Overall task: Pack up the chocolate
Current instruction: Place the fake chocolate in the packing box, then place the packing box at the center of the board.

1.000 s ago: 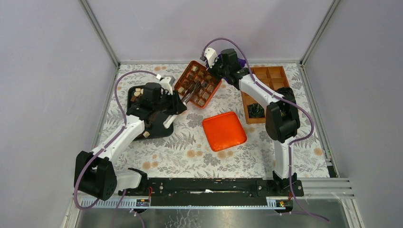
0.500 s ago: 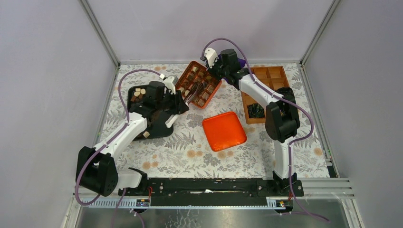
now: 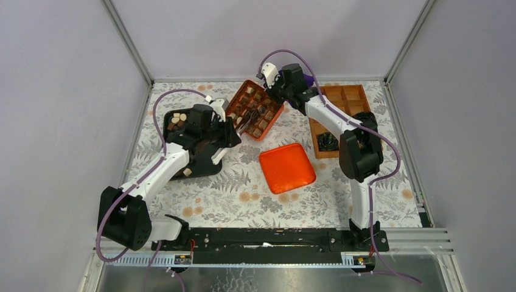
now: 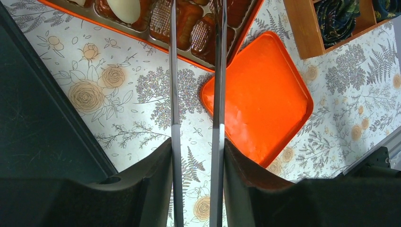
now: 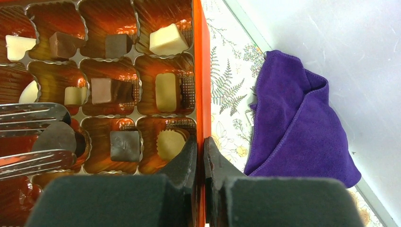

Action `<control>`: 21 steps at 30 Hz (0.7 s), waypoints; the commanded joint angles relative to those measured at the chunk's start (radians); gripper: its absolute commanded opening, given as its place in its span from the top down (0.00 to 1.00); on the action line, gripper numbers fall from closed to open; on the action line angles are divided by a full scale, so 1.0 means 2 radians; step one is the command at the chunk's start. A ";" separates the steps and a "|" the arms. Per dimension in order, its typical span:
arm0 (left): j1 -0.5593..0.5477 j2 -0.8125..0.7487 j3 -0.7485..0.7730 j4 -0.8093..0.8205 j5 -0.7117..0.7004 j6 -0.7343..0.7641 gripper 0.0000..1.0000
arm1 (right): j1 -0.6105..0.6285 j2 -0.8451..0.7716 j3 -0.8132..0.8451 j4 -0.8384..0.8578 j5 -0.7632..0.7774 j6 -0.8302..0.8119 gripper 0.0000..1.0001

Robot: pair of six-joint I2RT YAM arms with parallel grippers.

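One dark, rounded chocolate (image 5: 56,137) is pinched between the tips of the metal tongs (image 5: 28,118), low over a cell of the orange tray (image 5: 201,71). That cell sits next to one holding a dark square piece. Whether the chocolate already rests on the cell floor cannot be told. Most cells around it already hold a dark, light brown or cream piece. The tray is held up over the far middle of the table (image 3: 225,194).

The left gripper (image 4: 196,151) reaches in from the left, its fingers squeezed onto the tongs' two arms. The right gripper (image 5: 199,144) is pressed together on the tray's right rim, steadying it. A purple cloth (image 5: 293,118) lies just beyond that rim.

More loose pieces wait in the black tray (image 3: 201,170) at the left. The orange lid (image 3: 286,168) lies nearer, and the wooden box (image 3: 347,97) stands at the right.

The step in hand looks like placing this piece. Next, the tongs likely need lowering until it seats, then easing apart and lifting clear without dragging its neighbours.
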 commanded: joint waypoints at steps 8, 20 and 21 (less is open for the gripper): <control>-0.003 0.003 0.030 0.010 -0.023 -0.002 0.49 | 0.002 -0.006 0.011 0.034 -0.017 0.021 1.00; -0.003 -0.039 0.034 -0.015 -0.070 -0.019 0.54 | -0.019 0.023 0.023 0.010 -0.035 0.081 1.00; -0.003 -0.044 0.033 -0.020 -0.078 -0.019 0.55 | -0.023 0.029 0.023 0.009 -0.036 0.091 1.00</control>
